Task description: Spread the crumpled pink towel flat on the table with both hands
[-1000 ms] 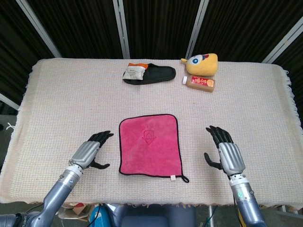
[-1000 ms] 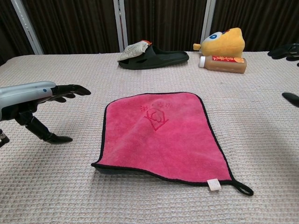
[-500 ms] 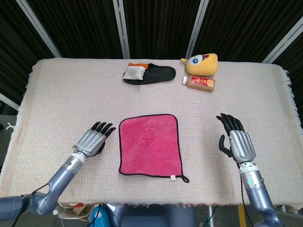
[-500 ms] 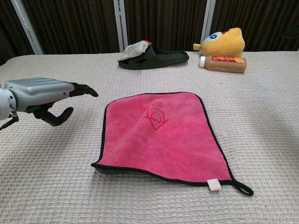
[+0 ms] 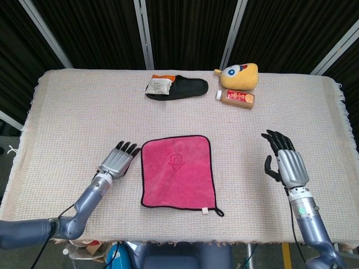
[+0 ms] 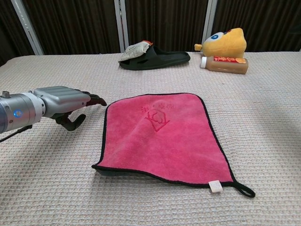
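The pink towel [image 5: 177,171] lies spread out in the middle of the table, black-edged, with a small loop at its near right corner; the chest view shows its near left edge raised and rippled. My left hand [image 5: 118,159] is just left of the towel's left edge, fingers extended and apart, holding nothing; in the chest view the left hand [image 6: 66,102] has its fingertips close to the towel's far left corner. My right hand [image 5: 286,161] is well off to the right of the towel, fingers spread, empty. It is outside the chest view.
A black slipper [image 5: 178,88] with a crumpled packet [image 5: 159,85] in it lies at the back centre. A yellow plush toy [image 5: 240,75] and a brown bottle [image 5: 236,97] lie at the back right. The woven cloth [image 5: 67,123] covers the whole table.
My left hand has moved right, toward the towel's left edge, and flattened out. My right hand has drifted further right, away from the towel. The towel has not moved.
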`<move>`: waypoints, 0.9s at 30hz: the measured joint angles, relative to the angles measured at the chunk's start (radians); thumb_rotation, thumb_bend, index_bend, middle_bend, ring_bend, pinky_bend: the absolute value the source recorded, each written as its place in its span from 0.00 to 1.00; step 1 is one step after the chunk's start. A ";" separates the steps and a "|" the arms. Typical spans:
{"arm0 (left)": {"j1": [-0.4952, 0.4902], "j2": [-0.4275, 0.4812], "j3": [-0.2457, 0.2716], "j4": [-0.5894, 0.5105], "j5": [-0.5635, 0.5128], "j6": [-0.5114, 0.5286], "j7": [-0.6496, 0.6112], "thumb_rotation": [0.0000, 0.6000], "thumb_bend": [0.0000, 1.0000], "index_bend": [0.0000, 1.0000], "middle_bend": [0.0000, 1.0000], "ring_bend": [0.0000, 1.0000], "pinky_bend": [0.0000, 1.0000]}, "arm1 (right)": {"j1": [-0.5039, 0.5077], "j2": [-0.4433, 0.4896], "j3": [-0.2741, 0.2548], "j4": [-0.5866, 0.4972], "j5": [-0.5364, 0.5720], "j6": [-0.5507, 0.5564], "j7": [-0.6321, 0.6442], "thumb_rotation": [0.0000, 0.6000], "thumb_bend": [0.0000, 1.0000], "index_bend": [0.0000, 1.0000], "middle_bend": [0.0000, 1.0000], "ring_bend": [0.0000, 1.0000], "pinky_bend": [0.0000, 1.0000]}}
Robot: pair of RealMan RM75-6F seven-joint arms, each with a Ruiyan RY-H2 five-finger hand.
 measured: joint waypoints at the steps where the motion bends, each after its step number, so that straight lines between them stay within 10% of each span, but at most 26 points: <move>1: -0.003 -0.004 -0.003 0.005 0.002 0.001 -0.004 1.00 0.77 0.06 0.03 0.00 0.00 | 0.000 -0.001 -0.001 0.002 -0.001 -0.001 0.001 1.00 0.78 0.15 0.09 0.00 0.07; 27: -0.040 -0.080 0.044 0.067 0.061 -0.013 -0.013 1.00 0.77 0.06 0.03 0.00 0.00 | -0.010 -0.012 -0.011 0.032 -0.003 0.002 0.028 1.00 0.78 0.15 0.09 0.00 0.07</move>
